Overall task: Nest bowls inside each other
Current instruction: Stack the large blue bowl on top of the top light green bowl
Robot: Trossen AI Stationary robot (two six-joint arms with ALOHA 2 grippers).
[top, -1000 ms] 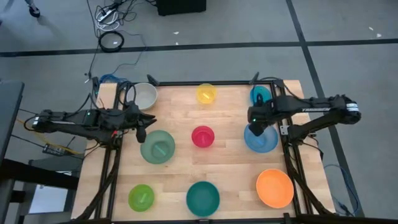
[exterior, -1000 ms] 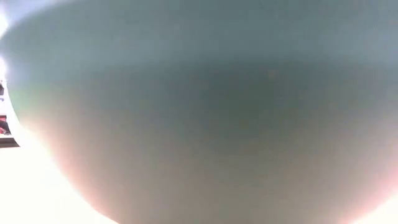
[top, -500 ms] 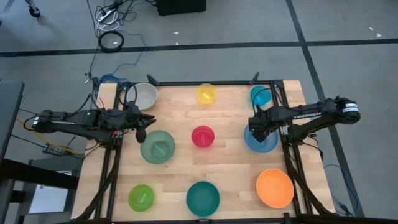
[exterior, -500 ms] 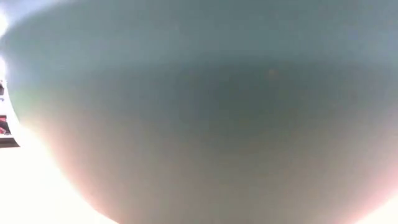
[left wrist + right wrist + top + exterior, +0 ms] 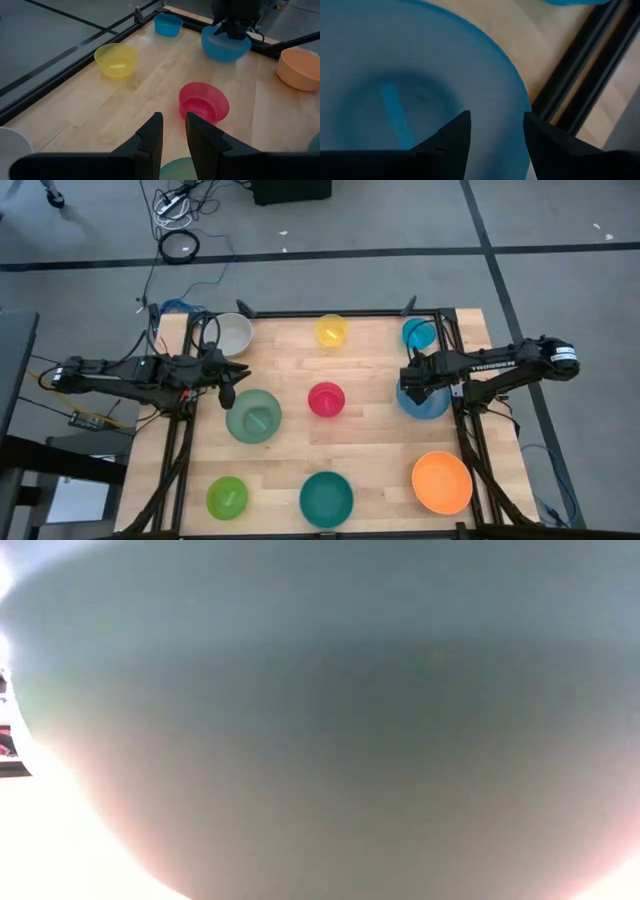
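Nine bowls stand apart on the wooden table: white (image 5: 233, 333), yellow (image 5: 332, 330), cyan (image 5: 418, 332), pink-red (image 5: 326, 399), sage green (image 5: 253, 416), blue (image 5: 425, 406), lime green (image 5: 227, 496), teal (image 5: 326, 497) and orange (image 5: 442, 481). My right gripper (image 5: 412, 388) is open, low over the far part of the blue bowl (image 5: 395, 100). My left gripper (image 5: 228, 392) hangs above the sage green bowl's far edge, a narrow gap between its fingers (image 5: 152, 135) and nothing in it. My right gripper (image 5: 496, 120) slants down from above with one finger (image 5: 455, 135) inside the blue bowl and the other outside, astride the rim (image 5: 522, 107) on the side toward the black frame rail. Whether a finger touches the rim I cannot tell. The bowl stands on the table.
Black frame rails (image 5: 455, 410) border the table; one runs close beside the blue bowl. The teal bowl (image 5: 320, 720) fills the low view and hides everything behind it. Bare wood lies between the bowls in the table's middle.
My right gripper has sunk toward the blue bowl and tipped steeper, ending low over its rim. The blue bowl has shifted slightly away and to the right; the other bowls have not moved.
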